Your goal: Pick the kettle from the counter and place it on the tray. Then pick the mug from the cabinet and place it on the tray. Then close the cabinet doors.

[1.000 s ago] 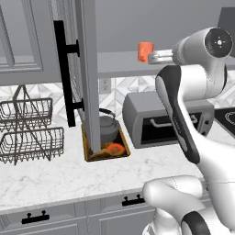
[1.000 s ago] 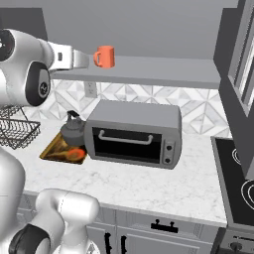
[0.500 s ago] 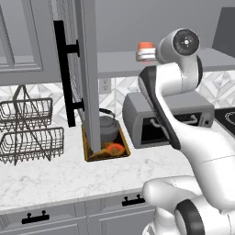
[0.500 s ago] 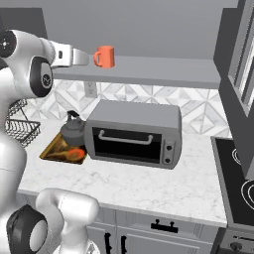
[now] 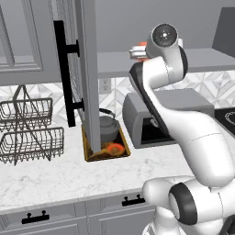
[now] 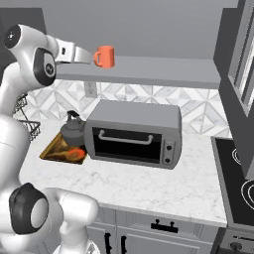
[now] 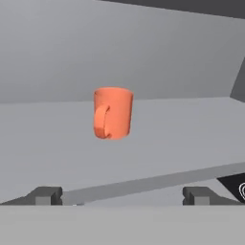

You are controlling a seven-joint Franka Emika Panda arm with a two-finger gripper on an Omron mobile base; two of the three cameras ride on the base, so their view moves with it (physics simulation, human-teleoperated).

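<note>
I see the mug [image 7: 113, 113] standing upright on the grey shelf [image 6: 163, 72] of the cabinet [image 5: 137, 27], about midway between the shelf's front edge and its back, with its handle turned toward the hand camera. In the right base view the mug [image 6: 104, 56] sits directly in front of the hand [image 6: 92, 57], apart from it. In the hand view the two fingertips [image 7: 45, 195] are spread wide at the bottom of the frame, with nothing between them; the hand is fully open and empty.

Below the shelf, the kettle [image 5: 108, 128] sits on the tray [image 5: 92, 155], toward its back. An orange mark [image 5: 115, 148] shows on the tray's inner surface in front of the kettle. In the right base view the kettle [image 6: 73, 130] and tray [image 6: 51, 150] lie just beside the left end of the grey toaster oven [image 6: 133, 133].

The tray rests on the tabletop [image 6: 163, 183], a little in front of the tiled back wall [image 6: 198, 109]. One cabinet door [image 5: 87, 73] stands open, edge-on in the left base view, its black bar handle [image 5: 64, 73] facing left; its lower edge hides part of the tray. Two stacked wire baskets [image 5: 30, 131] stand on the tabletop to the left of the tray. I see no contents in them. A stovetop [image 6: 240, 183] adjoins the tabletop at the right.
</note>
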